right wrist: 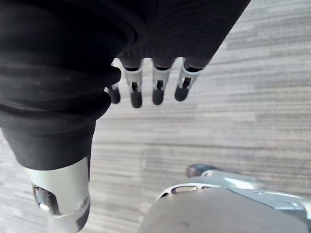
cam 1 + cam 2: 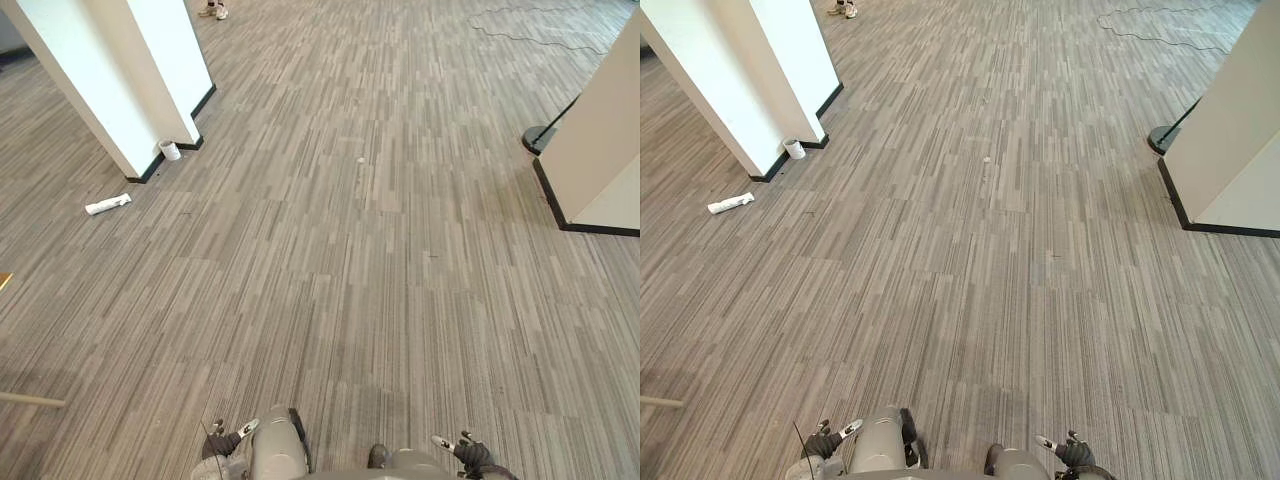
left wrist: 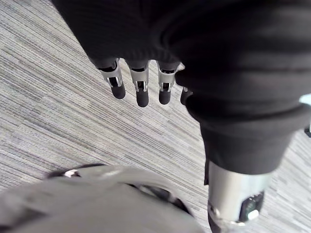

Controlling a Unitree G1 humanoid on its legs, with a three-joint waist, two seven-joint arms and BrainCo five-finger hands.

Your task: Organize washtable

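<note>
Both hands hang at the head view's near edge, left hand (image 2: pixel 228 438) and right hand (image 2: pixel 470 455), over striped carpet (image 2: pixel 380 300). Farther left a white tube (image 2: pixel 108 204) lies flat near a pillar (image 2: pixel 130 70), a cup (image 2: pixel 170 150) just beside its base. Left wrist view: fingers (image 3: pixel 142 92) straight, empty. Right wrist view: fingers (image 1: pixel 158 90) relaxed, holding nothing.

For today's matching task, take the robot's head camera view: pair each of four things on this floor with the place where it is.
Things:
1. white cup
2. white tube
3. person's shoes
4. black round base

Places:
a. lying flat on the open carpet, on the left
b. beside the beige partition, on the right
c. at the foot of the white pillar
d. at the far edge of the floor, beyond the pillar

Pairs: 1-c, 2-a, 3-d, 4-b
</note>
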